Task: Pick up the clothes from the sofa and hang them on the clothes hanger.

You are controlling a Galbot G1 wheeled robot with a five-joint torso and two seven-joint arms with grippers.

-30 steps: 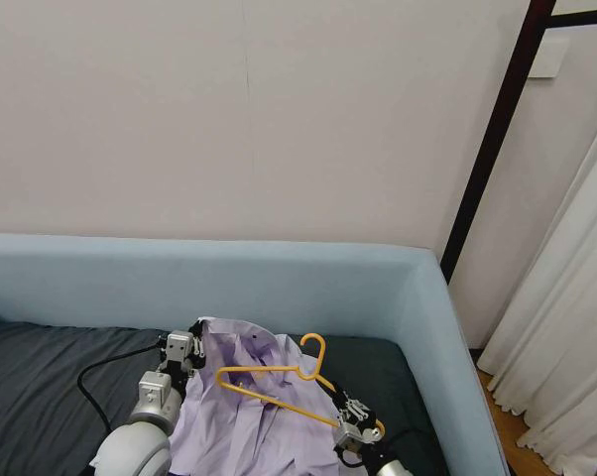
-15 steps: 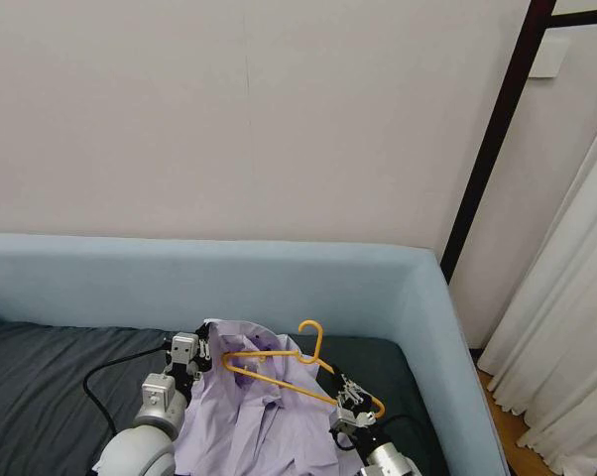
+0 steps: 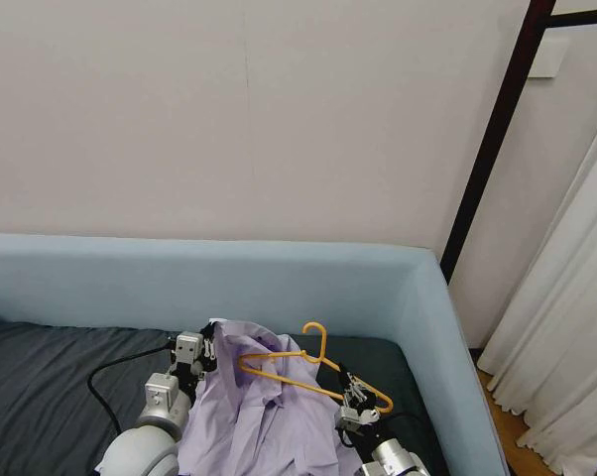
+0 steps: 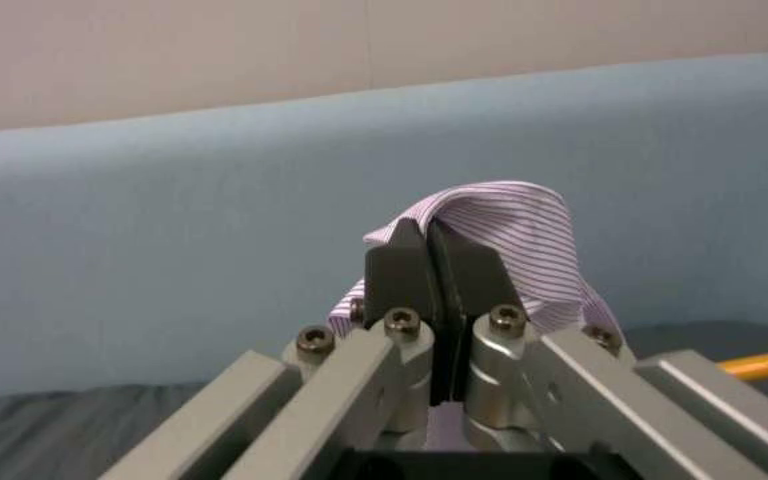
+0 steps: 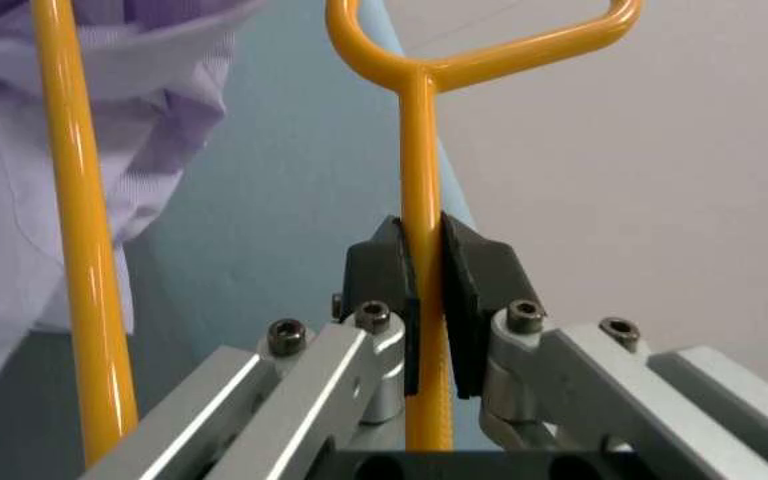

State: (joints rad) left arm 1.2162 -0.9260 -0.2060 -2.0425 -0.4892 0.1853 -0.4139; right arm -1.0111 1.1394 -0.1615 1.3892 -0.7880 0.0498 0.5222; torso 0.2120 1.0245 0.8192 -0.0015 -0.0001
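A lilac striped shirt (image 3: 254, 407) lies bunched on the dark sofa seat, partly lifted. My left gripper (image 3: 201, 352) is shut on a fold of the shirt (image 4: 504, 225) at its upper left edge. An orange clothes hanger (image 3: 308, 365) slants across the shirt, its hook up and its left end in front of the fabric. My right gripper (image 3: 358, 402) is shut on the hanger (image 5: 420, 190), clamping its bar between both pads just below the hook.
The sofa has a pale blue back (image 3: 229, 273) and right arm (image 3: 447, 367), with a dark grey seat (image 3: 41, 387). A dark rack post (image 3: 492, 139) rises at the right, beside white curtains (image 3: 566, 337). A black cable (image 3: 110, 372) loops by my left arm.
Both grippers have shifted right and slightly up, carrying the shirt and hanger. The hanger's left end has gone further to the right.
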